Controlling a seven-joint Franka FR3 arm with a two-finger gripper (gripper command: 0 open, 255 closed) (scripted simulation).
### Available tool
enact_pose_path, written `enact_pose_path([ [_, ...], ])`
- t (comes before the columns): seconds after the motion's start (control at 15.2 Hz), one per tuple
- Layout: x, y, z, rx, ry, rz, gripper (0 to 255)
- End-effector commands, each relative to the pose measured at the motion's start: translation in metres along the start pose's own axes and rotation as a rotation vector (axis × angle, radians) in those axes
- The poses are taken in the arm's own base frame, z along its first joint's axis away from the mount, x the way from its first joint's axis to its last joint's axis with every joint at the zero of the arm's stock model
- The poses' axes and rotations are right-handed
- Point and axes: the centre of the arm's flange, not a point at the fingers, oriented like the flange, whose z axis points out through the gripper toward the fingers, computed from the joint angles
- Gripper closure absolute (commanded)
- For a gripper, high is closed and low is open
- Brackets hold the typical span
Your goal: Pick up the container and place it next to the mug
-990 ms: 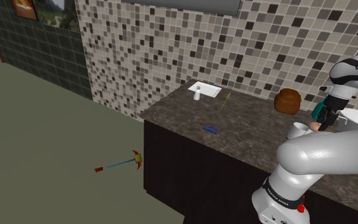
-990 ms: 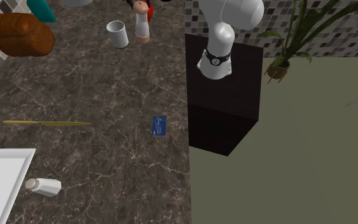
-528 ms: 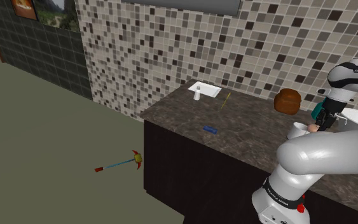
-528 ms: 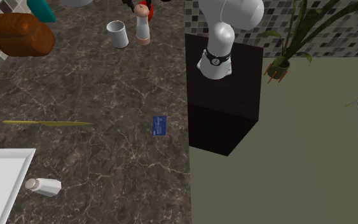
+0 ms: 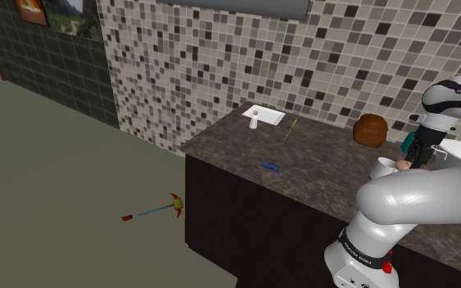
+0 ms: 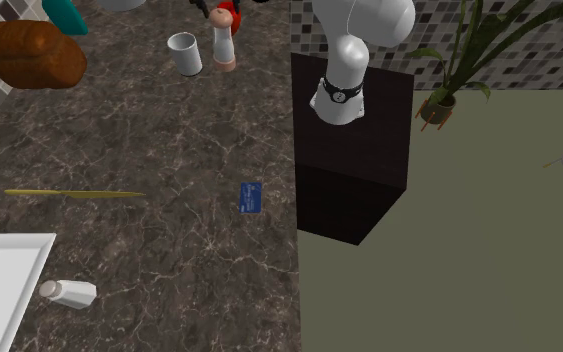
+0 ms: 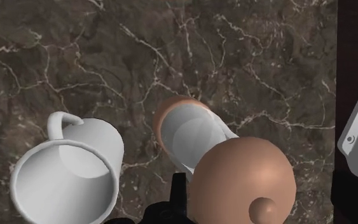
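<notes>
Hand (image 5: 411,155) hangs low over the container (image 7: 196,137), up at the rounded tan cap above its white body. Whether it is open or clamped on the container I cannot tell, as the cap hides too much. The container stands upright on the dark tabletop (image 6: 149,130), just beside the mug (image 7: 98,146), the two seemingly not quite touching. Judging by that, the placing looks nearly or wholly done, so the care now lies in the letting go. Any grip should ease off evenly and the hand rise straight up, clear of the cap and away from the mug's rim, so that neither tips. Counted on the tabletop: one container, one mug, one brown loaf (image 6: 31,52), one blue card (image 6: 251,196), one thin yellow stick (image 6: 74,193), and one small white bottle (image 6: 67,292) standing upright.
</notes>
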Motion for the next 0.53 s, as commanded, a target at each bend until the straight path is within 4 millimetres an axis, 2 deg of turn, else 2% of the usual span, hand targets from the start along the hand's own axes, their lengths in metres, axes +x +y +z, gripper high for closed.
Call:
enact_pose_path([
  [0.0, 0.0, 0.0, -0.013, 0.0, 0.0, 0.0, 0],
  [0.2, 0.0, 0.0, -0.05, 0.0, 0.0, 0.0, 0],
  [0.46, 0.0, 0.0, -0.05, 0.0, 0.0, 0.0, 0],
])
